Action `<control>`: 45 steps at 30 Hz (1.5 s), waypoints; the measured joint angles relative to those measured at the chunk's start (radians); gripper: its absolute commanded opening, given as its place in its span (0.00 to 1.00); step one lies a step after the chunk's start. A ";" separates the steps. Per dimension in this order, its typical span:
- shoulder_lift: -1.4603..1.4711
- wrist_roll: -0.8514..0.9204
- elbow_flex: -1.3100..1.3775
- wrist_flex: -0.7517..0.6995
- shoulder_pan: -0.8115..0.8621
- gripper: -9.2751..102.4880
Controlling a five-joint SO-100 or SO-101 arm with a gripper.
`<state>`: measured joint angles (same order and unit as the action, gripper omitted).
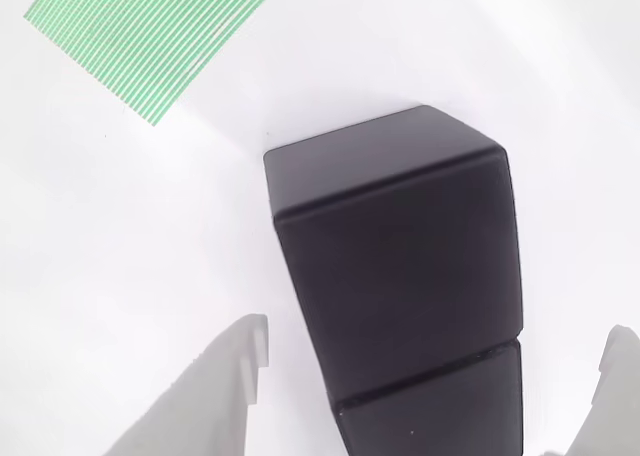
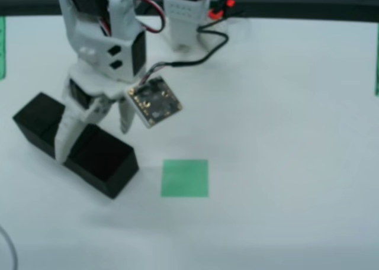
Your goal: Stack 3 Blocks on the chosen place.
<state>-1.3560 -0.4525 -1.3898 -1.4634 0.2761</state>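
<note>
Between the spread fingers of the end effector sits a block, not yet pinched; the green patch lies right in the overhead view.

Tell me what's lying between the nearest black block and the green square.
Nothing: bare white table separates the nearest block from the green square, seen in the overhead view.

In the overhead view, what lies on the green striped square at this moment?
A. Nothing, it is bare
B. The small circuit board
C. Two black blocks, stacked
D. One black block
A. In the overhead view the green square is bare; the black blocks sit on the white table to its left, under the hand, apart from the square.
</note>
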 measured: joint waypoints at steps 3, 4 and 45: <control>0.038 0.026 0.041 -0.017 -0.008 0.46; 0.046 0.034 0.049 -0.025 -0.014 0.46; 0.196 0.147 0.132 -0.080 -0.086 0.28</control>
<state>-1.1597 -0.3053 -1.2579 -1.5432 0.1902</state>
